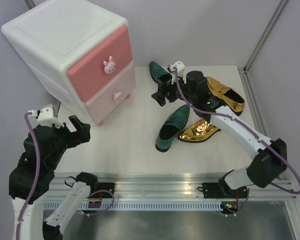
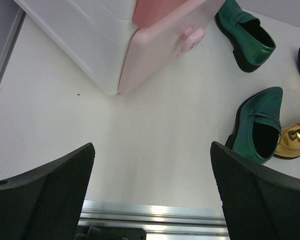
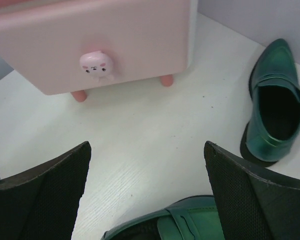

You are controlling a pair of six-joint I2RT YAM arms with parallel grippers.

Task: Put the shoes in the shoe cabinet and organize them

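Observation:
The shoe cabinet [image 1: 50,35] stands at the back left with both drawers shut, a deeper pink upper front [image 1: 95,60] and a pale pink lower front [image 1: 107,100]. Two green shoes lie on the table, one at the back [image 1: 159,71] and one in the middle [image 1: 172,127]. One gold shoe [image 1: 199,131] touches the middle green one, the other gold shoe [image 1: 226,93] lies at the right. My right gripper [image 1: 161,90] is open and empty, between the green shoes, facing the lower drawer's bunny knob [image 3: 96,65]. My left gripper [image 1: 72,127] is open and empty, near the cabinet's front corner.
An aluminium rail [image 1: 155,192] runs along the near table edge. A metal frame post [image 1: 265,35] and a raised edge bound the right side. Grey walls close the back. The cabinet's pink feet [image 3: 79,95] rest on the table.

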